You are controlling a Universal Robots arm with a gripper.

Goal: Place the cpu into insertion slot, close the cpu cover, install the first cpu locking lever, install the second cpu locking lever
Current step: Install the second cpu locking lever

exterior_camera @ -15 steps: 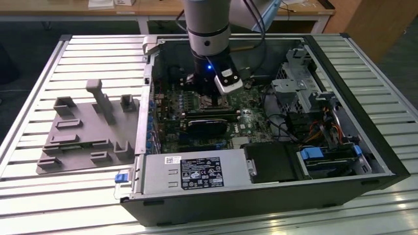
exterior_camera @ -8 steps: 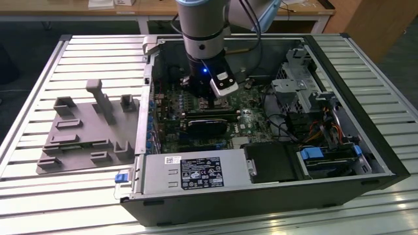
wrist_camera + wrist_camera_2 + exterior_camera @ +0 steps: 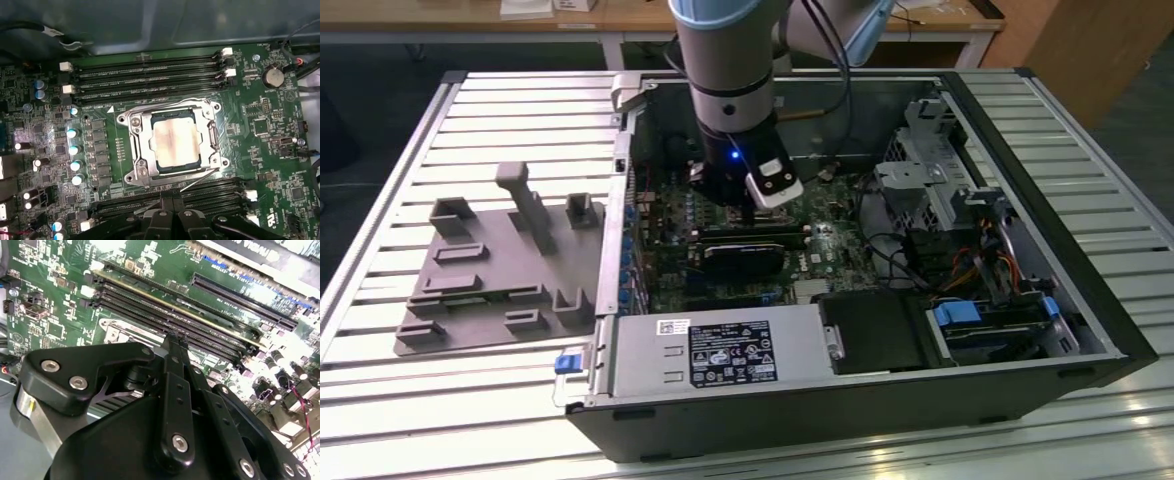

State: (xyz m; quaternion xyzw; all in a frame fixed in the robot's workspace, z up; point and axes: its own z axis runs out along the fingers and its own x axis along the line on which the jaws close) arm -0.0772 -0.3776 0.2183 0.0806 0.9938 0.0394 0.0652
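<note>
Your gripper (image 3: 172, 201) hangs over the green motherboard (image 3: 260, 107) inside the open computer case (image 3: 1067, 300), fingers pressed together and holding nothing, their tips by the memory slots (image 3: 150, 75) just beside the socket. You can see one cpu (image 3: 175, 144) seated in the one insertion slot (image 3: 131, 125), with the one cpu cover (image 3: 140, 150) lying shut around it. One thin locking lever (image 3: 197, 182) runs along the socket edge nearest the gripper. One grey fixture tray (image 3: 494, 270) rests on the slatted surface (image 3: 400, 400) beside the case.
</note>
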